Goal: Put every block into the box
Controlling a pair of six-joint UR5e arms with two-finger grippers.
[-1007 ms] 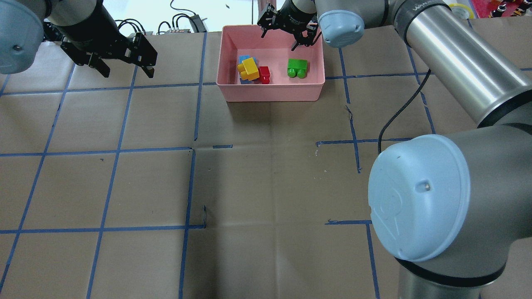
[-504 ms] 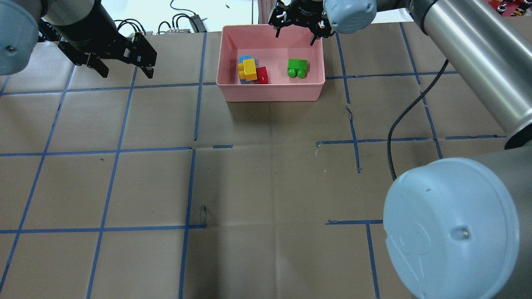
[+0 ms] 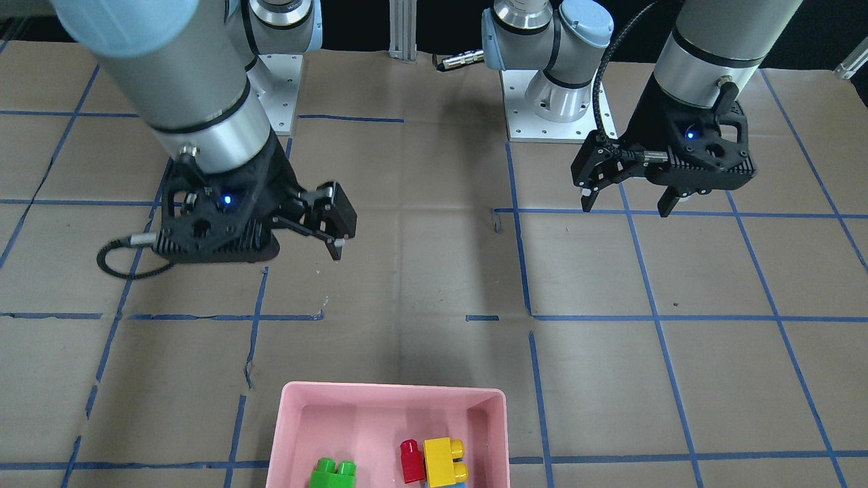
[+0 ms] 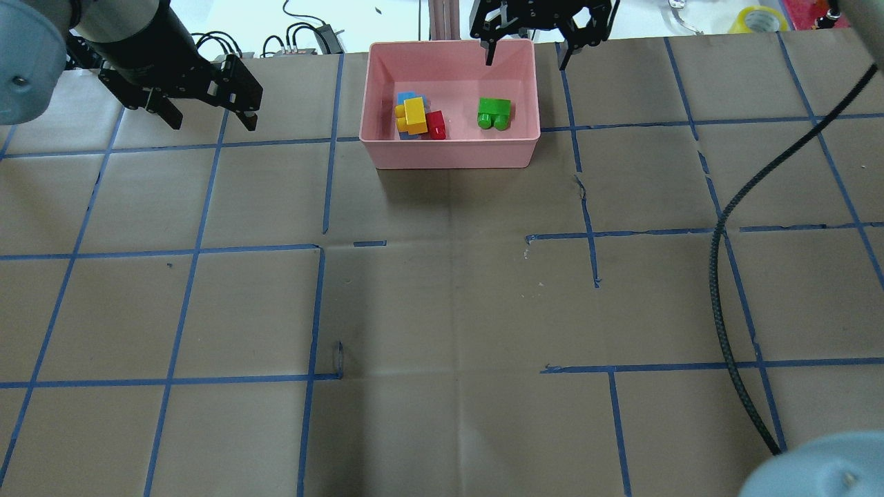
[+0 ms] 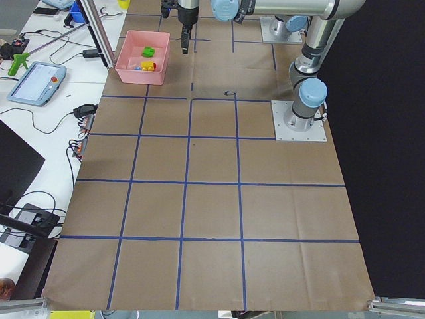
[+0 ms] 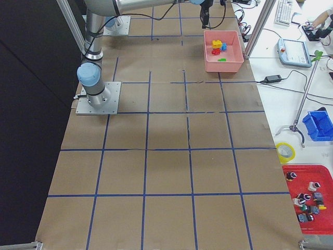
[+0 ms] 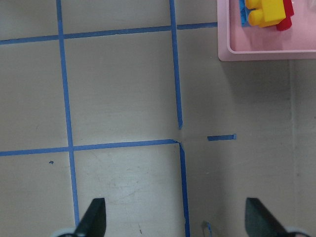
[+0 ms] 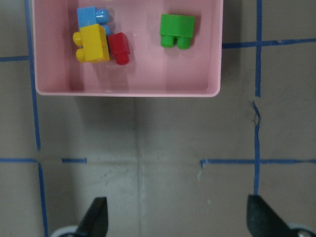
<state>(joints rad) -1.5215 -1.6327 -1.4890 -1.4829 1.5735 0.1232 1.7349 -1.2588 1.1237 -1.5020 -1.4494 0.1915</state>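
Nearest the robot, the table shows brown paper gridded with blue tape. Farther out, the box holds all four blocks. The green lies alone toward its right. The yellow, red and blue are clustered at its left, yellow partly over blue. Well to the box's left hangs the left gripper, and over the table on the box's near side the right gripper. Both are spread wide and carry nothing. Judged step: loading complete. The next move calls for no grasp, only parking the arms clear.
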